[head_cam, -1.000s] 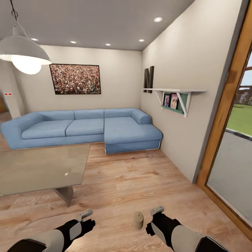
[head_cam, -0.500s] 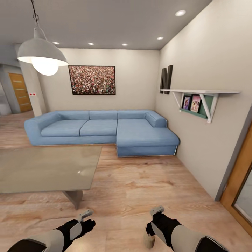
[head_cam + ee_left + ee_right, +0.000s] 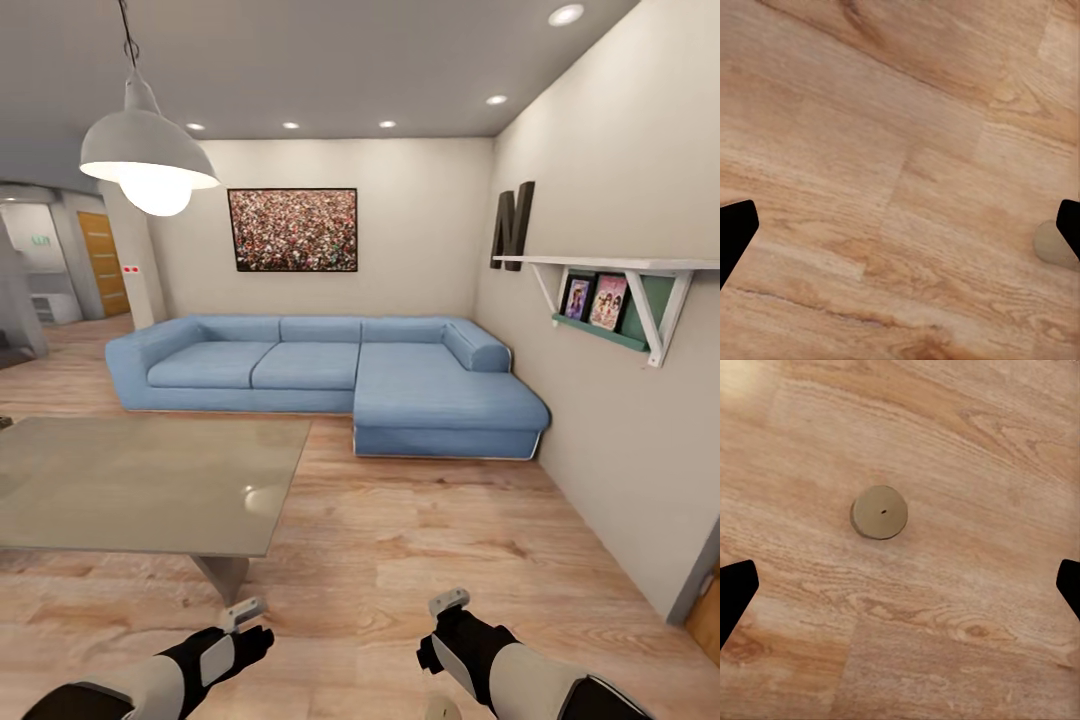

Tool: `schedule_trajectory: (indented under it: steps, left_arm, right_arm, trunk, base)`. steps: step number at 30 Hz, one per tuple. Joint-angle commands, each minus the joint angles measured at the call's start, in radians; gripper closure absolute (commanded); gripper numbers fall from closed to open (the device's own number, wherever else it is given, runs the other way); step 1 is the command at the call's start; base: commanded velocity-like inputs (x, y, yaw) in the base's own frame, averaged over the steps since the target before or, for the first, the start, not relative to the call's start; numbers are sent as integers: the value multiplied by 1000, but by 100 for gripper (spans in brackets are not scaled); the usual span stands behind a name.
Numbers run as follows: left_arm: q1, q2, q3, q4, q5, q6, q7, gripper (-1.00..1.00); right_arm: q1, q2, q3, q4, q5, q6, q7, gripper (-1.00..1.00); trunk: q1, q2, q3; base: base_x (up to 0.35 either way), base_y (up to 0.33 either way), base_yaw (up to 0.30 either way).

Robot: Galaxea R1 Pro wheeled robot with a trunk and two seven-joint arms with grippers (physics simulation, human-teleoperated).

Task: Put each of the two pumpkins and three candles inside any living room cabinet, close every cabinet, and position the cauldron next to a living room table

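A cream candle (image 3: 879, 512) with a dark wick stands upright on the wooden floor, seen from above in the right wrist view. My right gripper (image 3: 900, 592) hangs open above it, with the candle a little off the midline between its dark fingertips (image 3: 735, 592). The left wrist view catches the same candle (image 3: 1054, 244) at the picture's edge, beside my open, empty left gripper (image 3: 900, 229). In the head view both grippers, left (image 3: 243, 612) and right (image 3: 448, 601), are low in front of me. The candle's top (image 3: 440, 712) peeks in at the bottom edge. The grey-topped table (image 3: 140, 480) stands ahead on the left.
A blue corner sofa (image 3: 330, 375) lines the far wall under a framed picture. A white pendant lamp (image 3: 150, 165) hangs over the table. A wall shelf (image 3: 610, 275) juts out on the right. Open wooden floor (image 3: 420, 530) lies between table, sofa and right wall.
The head camera has swung left and moved, so the room shifted right and the glass door left the picture. The candle slid down to the head view's bottom edge. Both arms keep their pose.
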Motion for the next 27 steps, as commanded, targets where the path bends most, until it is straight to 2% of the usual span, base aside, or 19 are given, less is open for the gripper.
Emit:
schedule_trajectory:
  steps: [1,7,11,15,16,17,19,21,24,27]
  left_arm:
    - [-1,-3,-8,1,9,-1,2,-100]
    - [-1,-9,-8,1,8,-2,2,-100]
    - [-1,-27,-12,1,5,-2,1,-100]
    - [-1,-33,-12,-7,5,-1,0,-100]
    - [-1,-37,-12,-13,5,1,-2,-100]
    - [-1,-57,-13,-52,3,8,-7,-100]
    - [-1,-68,-13,-91,0,22,-8,-100]
    - [-1,-74,-14,-121,-2,60,-7,-100]
    - [-1,-81,-15,-195,-5,166,0,-100]
    - [-2,-92,-16,-259,-20,217,2,-100]
  right_arm:
    - [0,-1,8,-1,-11,5,-6,-100]
    - [0,-1,7,-1,-12,5,-6,-100]
    - [0,-1,0,-2,-19,5,-4,-100]
    - [0,-1,-11,-2,-25,5,-2,-100]
    - [0,-1,-17,-2,-25,5,0,-100]
    - [0,-1,-35,-2,-26,3,4,-100]
    - [0,-1,-40,-3,-28,0,4,-100]
    - [0,1,-42,-3,-27,0,4,-100]
    - [0,4,-43,-3,-28,-1,2,-100]
    - [0,3,-46,-3,-30,-1,1,-100]
  trunk:
    - [0,-1,-1]
    - [0,-1,-1]
    - [0,-1,-1]
    - [0,-1,-1]
    - [0,-1,-1]
    - [0,-1,-1]
    - [0,-1,-1]
    - [0,-1,-1]
    - [0,-1,-1]
    - [0,-1,-1]
  base:
    - [23,-16,12]
    - [5,-4,3]
    - [0,0,0]
    - [0,0,0]
    - [0,0,0]
    - [0,0,0]
    - [0,0,0]
    - [0,0,0]
    - [0,0,0]
    - [0,0,0]
